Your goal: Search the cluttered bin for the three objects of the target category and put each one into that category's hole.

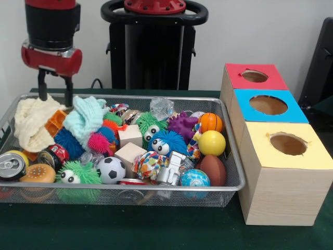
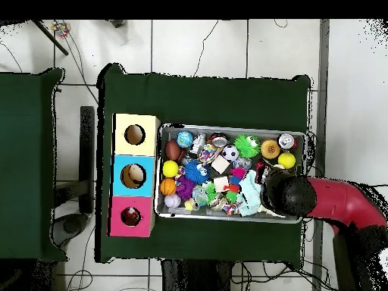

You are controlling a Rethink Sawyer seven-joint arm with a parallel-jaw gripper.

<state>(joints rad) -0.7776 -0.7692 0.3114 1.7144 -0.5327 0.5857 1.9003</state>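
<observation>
My gripper (image 1: 55,96) hangs open over the far left end of the wire bin (image 1: 130,185), its two fingers apart with nothing between them, just above a cream knit cloth (image 1: 30,122). The bin is packed with toys: a soccer ball (image 1: 111,170), a basketball (image 1: 210,122), a yellow ball (image 1: 212,142), a brown football (image 1: 214,169), a globe ball (image 1: 194,178), fuzzy creatures with eyes (image 1: 165,144), wooden blocks (image 1: 128,154) and drink cans (image 1: 11,165). In the overhead view the arm's black wrist (image 2: 288,193) covers the gripper at the bin's right end.
Three wooden boxes with round holes stand beside the bin: red-topped (image 1: 237,80), blue-topped (image 1: 244,107) and yellow-topped (image 1: 260,151). A light blue knit cloth (image 1: 86,120) lies beside the cream one. A toy burger (image 1: 37,173) sits at the front left corner.
</observation>
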